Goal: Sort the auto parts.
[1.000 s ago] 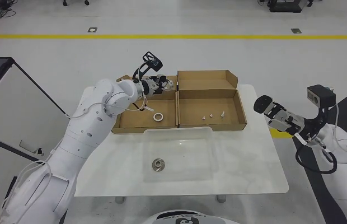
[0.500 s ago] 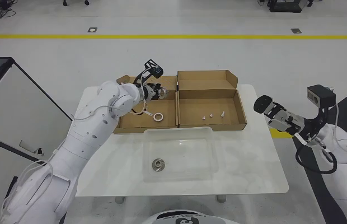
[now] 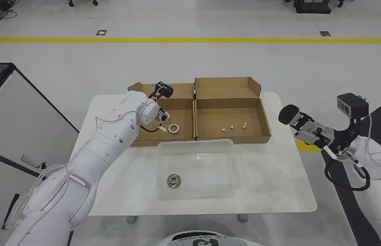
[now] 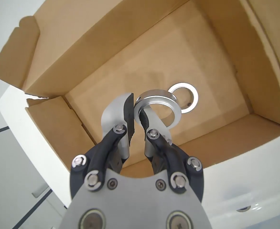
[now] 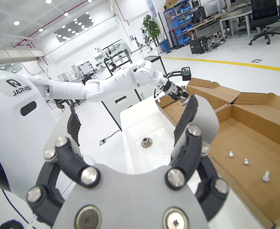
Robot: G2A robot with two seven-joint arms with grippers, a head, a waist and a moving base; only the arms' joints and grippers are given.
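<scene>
while the left jaws stand almost closed, they pinch one side of a metal ring point(image 4: 154, 97), one finger outside the rim and the other through the hole, so the ring hangs tilted off their tips. directly below and just past the tips a second ring point(image 4: 194, 95) lies flat on the floor of the left cardboard box point(image 4: 121, 17); whether the two rings touch cannot be told. beside that box, farther from the left jaws, the right cardboard box point(image 3: 215, 120) holds three small bolts point(image 3: 234, 127) in a loose row. nearer the robot than both boxes a clear tray point(image 3: 196, 142) sits on the tabletop point(image 3: 273, 178) with one flanged hub point(image 3: 173, 180) inside it. the right jaws are spread wide and hold nothing, hanging off past the tabletop's edge, well apart from every part.

judged risks: the grip bears on a short arc of rim only, so the ring may swivel or slip out early. if let go from this tilt it would likely land on edge, strike the second ring and roll or hop toward the box wall. a low, levelled release clear of the lying ring looks safer.
</scene>
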